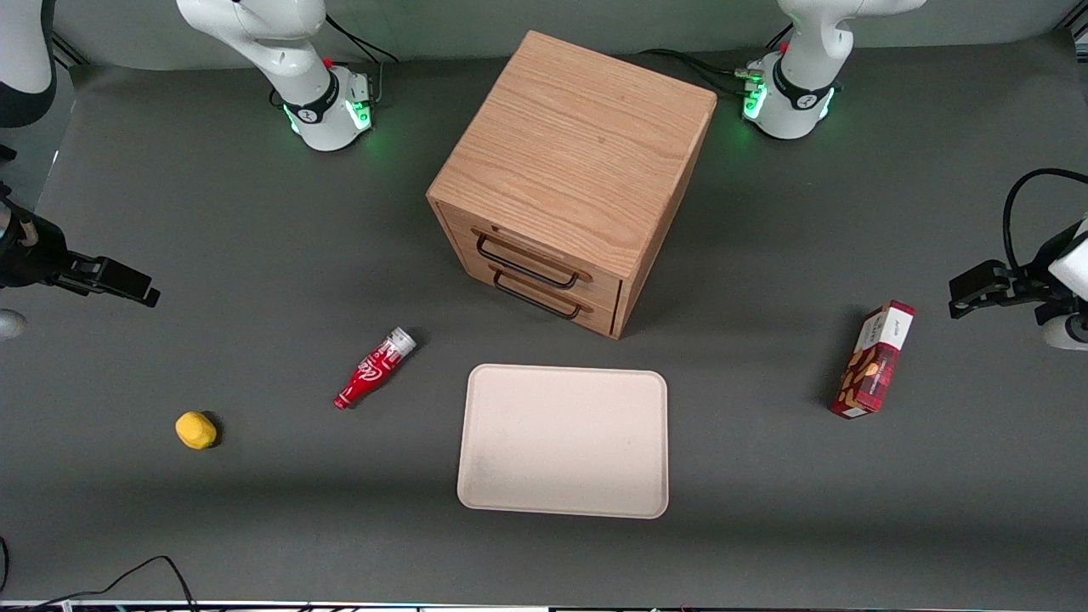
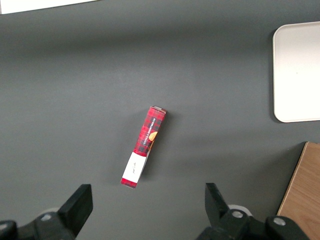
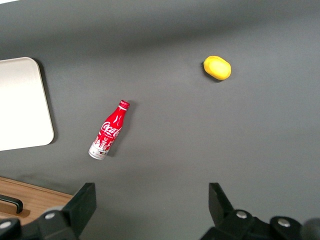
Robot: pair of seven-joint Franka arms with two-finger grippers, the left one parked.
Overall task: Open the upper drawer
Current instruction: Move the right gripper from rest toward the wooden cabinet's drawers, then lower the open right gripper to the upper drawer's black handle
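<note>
We see the gripper [image 3: 149, 210] hanging above the worktop [image 1: 255, 527] toward the working arm's end, its fingers [image 3: 82, 205] spread wide apart with nothing between them; it is well apart from the wooden cabinet [image 1: 574, 170], which stands near the middle of the worktop, closer to the edge where the arm bases sit; the upper drawer [image 1: 544, 259] sits flush in the cabinet's front, shut, its black wire handle [image 1: 525, 263] just above the matching handle of the lower drawer [image 1: 557, 302]; in front of the cabinet, nearer the front camera, a pale tray [image 1: 563, 442] lies flat; beside the tray, toward the working arm's end, a red bottle [image 1: 374, 369] lies on its side, and nearer still to that end rests a small yellow object [image 1: 195, 430]; toward the parked arm's end a red plaid box [image 1: 873, 359] lies on the worktop.
</note>
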